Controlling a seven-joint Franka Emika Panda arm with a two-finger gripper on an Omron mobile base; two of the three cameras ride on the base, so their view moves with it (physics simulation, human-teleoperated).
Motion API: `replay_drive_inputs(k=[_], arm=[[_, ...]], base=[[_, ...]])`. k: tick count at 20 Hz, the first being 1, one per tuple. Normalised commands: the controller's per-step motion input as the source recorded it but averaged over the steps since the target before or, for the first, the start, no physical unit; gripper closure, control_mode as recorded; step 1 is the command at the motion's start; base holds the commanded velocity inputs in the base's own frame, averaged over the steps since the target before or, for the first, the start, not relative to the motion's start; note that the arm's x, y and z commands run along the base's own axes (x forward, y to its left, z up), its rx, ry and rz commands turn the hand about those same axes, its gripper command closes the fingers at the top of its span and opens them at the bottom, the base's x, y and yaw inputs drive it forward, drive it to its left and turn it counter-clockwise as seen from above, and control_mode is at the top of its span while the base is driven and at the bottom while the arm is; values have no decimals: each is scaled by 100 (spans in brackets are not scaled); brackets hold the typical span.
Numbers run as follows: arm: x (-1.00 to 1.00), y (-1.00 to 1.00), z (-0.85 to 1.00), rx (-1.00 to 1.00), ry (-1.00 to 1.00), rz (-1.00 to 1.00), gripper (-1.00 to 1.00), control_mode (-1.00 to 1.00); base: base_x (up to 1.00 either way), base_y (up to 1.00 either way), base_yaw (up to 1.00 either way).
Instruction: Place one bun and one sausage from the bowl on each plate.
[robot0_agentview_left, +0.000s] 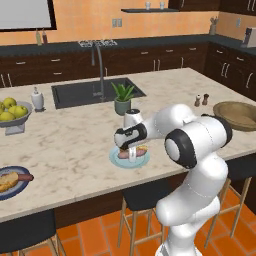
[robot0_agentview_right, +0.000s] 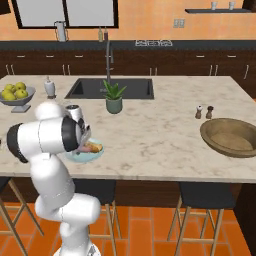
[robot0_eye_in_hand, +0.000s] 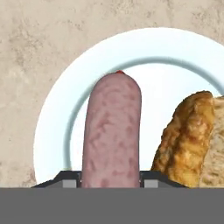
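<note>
Pale blue plate (robot0_eye_in_hand: 52, 118): near the front edge of the marble island counter (robot0_agentview_left: 70, 140), in front of the potted plant (robot0_agentview_left: 122, 97). Holds one sausage (robot0_eye_in_hand: 113, 131) and one bun (robot0_eye_in_hand: 188, 140) side by side, close together

Gripper (robot0_agentview_left: 132, 154): directly over this plate, pointing down; in the hand view the sausage runs up between the two dark finger tips, which sit against its sides, so the pincer looks clamped on the sausage. Whether the sausage touches the plate cannot be told

Dark-rimmed plate (robot0_agentview_left: 15, 190): far left of the counter, near the front edge. Holds a bun (robot0_agentview_left: 6, 181) and a second sausage (robot0_agentview_left: 22, 176)

Wooden bowl (robot0_agentview_right: 232, 137): right end of the counter, well apart from both plates; no contents visible inside

Grey footed bowl (robot0_agentview_left: 15, 120): left side, holding yellow-green fruit (robot0_agentview_left: 12, 109); a white soap dispenser (robot0_agentview_left: 37, 99) just beside it

Sink (robot0_agentview_left: 95, 92): set into the counter behind the plant, tap over it

Salt and pepper shakers (robot0_agentview_right: 204, 112): standing together behind the wooden bowl

Open room: a broad bare stretch of marble between the pale blue plate and the wooden bowl; stools (robot0_agentview_left: 145, 195) tucked under the front edge
</note>
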Motion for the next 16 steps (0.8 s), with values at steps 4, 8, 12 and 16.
replay_drive_inputs(k=[4,8,12,16], arm=[[36,16,-70,0,0,-24,100,-100],[-2,-2,-28,7,-14,-13,-100,-100],[-46,-7,13,19,-33,-10,-100,-100],[-16,0,16,13,-24,-9,-100,-100]], base=[[0,0,0],[0,0,0],[0,0,0],[0,0,0]])
